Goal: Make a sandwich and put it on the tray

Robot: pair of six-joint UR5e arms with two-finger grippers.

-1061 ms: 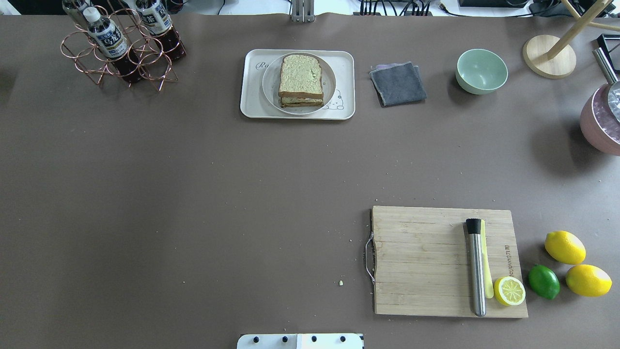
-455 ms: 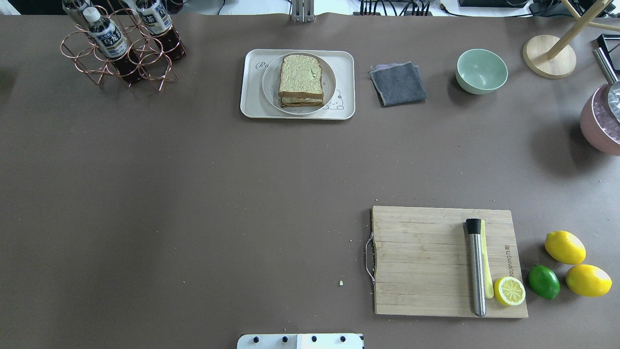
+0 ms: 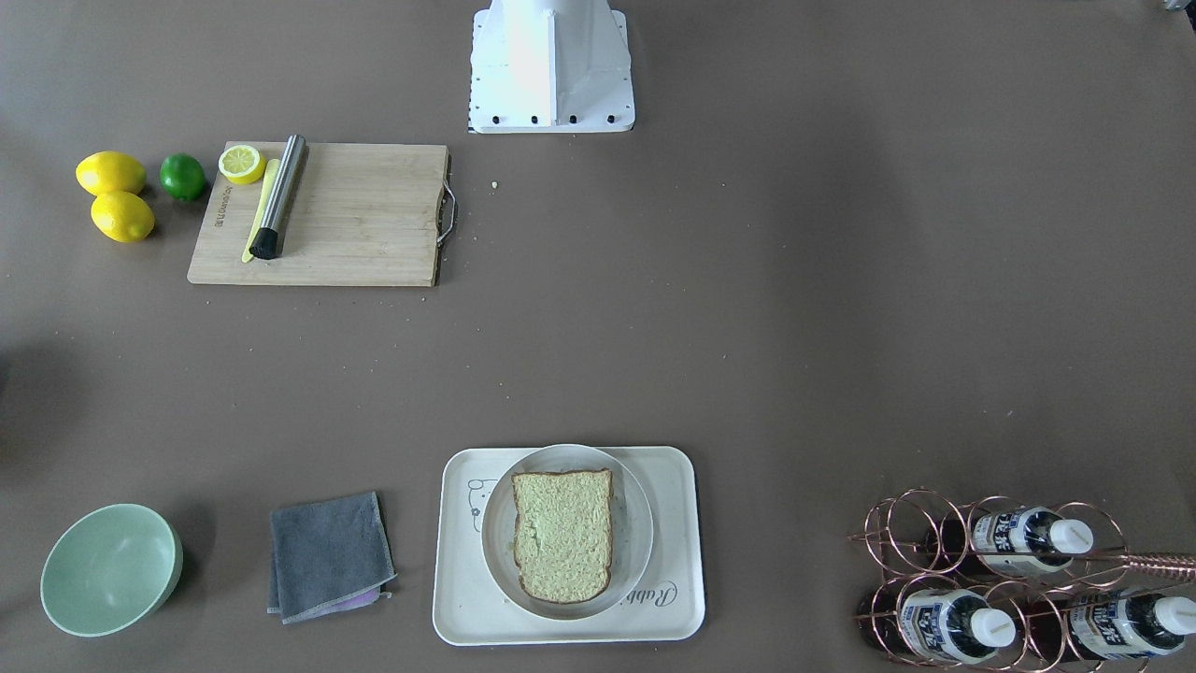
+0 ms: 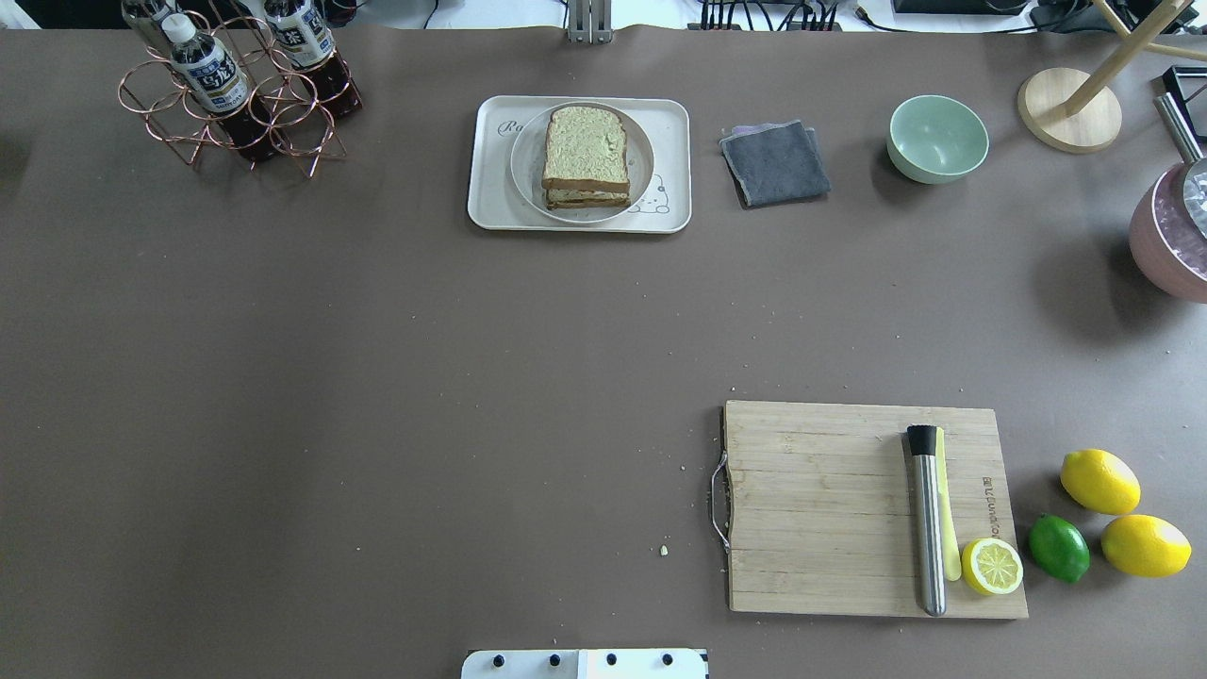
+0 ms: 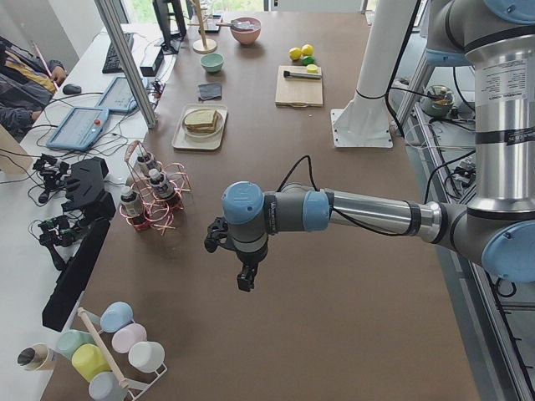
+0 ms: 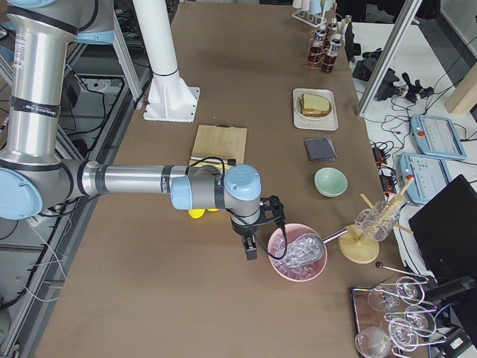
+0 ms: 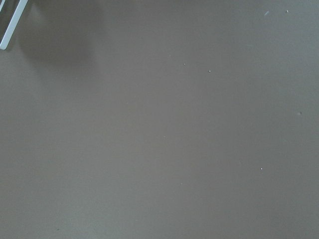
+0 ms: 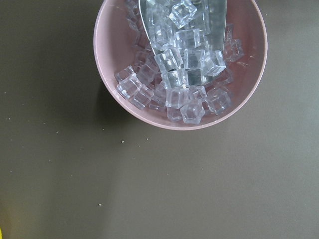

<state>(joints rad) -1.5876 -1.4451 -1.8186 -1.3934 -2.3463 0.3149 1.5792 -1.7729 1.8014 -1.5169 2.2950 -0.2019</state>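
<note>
The sandwich (image 4: 586, 149), two stacked slices of greenish-tan bread with brown crust, lies on a round white plate (image 4: 523, 174) on the cream tray (image 4: 487, 203) at the far middle of the table. It also shows in the front-facing view (image 3: 562, 533) on the tray (image 3: 458, 598). The egg is hidden between the slices. My left gripper (image 5: 245, 281) hangs over bare table far to the left of the tray; I cannot tell whether it is open or shut. My right gripper (image 6: 251, 249) hangs beside the pink ice bowl far to the right; I cannot tell its state either.
A copper rack with bottles (image 4: 236, 85) stands left of the tray, a grey cloth (image 4: 775, 162) and a green bowl (image 4: 937, 138) to its right. A pink bowl of ice (image 8: 180, 64) sits at the right edge. A cutting board (image 4: 830, 509) with a steel tool (image 4: 927, 519), lemons and a lime is near right.
</note>
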